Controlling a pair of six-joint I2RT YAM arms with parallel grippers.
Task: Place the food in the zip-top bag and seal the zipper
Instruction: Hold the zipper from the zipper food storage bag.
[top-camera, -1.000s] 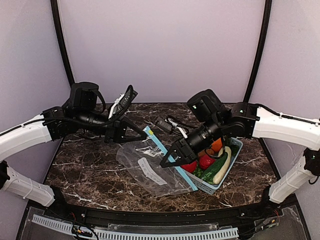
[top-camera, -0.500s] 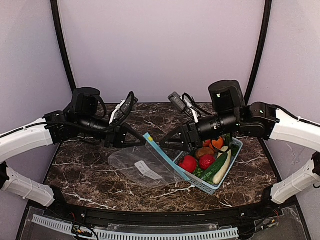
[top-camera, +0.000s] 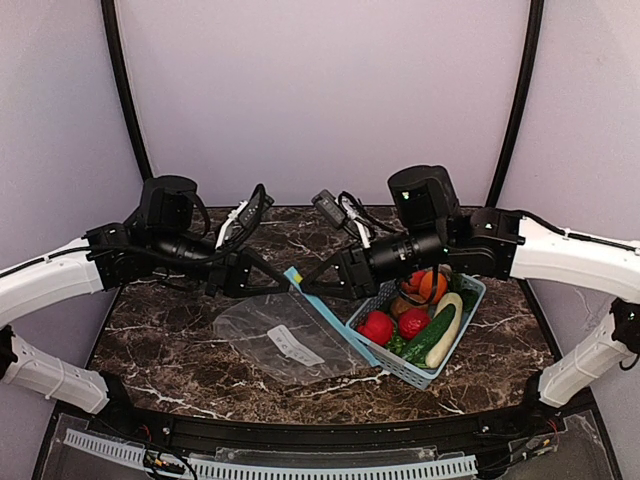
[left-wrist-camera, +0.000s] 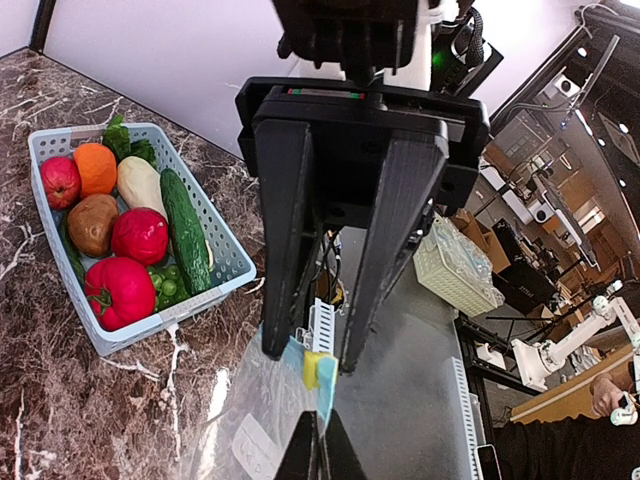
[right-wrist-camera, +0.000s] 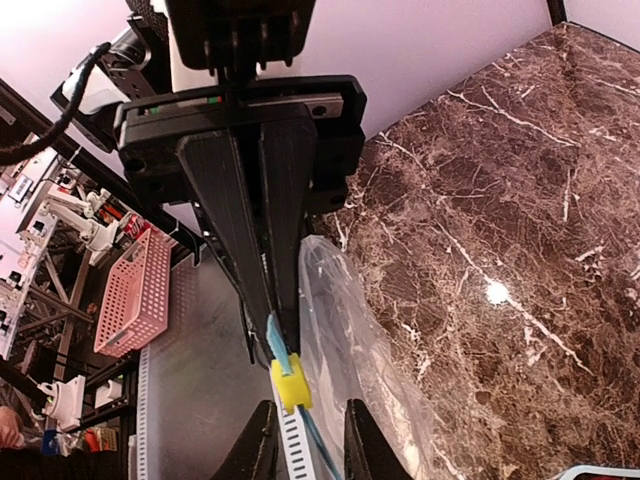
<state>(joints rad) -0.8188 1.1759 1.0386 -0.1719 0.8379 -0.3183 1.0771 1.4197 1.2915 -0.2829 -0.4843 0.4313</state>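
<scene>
The clear zip-top bag (top-camera: 268, 330) lies on the marble table, its far corner lifted. My left gripper (top-camera: 281, 279) is shut on the end of the light blue zipper (top-camera: 335, 325). My right gripper (top-camera: 304, 287) faces it tip to tip. In the right wrist view its jaws (right-wrist-camera: 305, 452) stand a little apart, either side of a yellow slider (right-wrist-camera: 291, 382) on the zipper. The left wrist view shows my left gripper (left-wrist-camera: 320, 455) pinching the zipper (left-wrist-camera: 328, 385) just below the slider (left-wrist-camera: 311, 369). The food (top-camera: 415, 320) lies in a basket: squash (left-wrist-camera: 140, 186), orange (left-wrist-camera: 96, 167), red pieces, green cucumber.
The light blue lattice basket (top-camera: 412, 372) stands right of the bag, its short side against the zipper edge. A white slotted cable rail (top-camera: 300, 466) runs along the near table edge. Off the table are a pink crate (right-wrist-camera: 130, 300) and a white crate (left-wrist-camera: 455, 272).
My right gripper rose from the bag's mouth beside the basket and swung left to meet the left gripper; its jaws opened wide, then narrowed round the slider. The left gripper kept its hold.
</scene>
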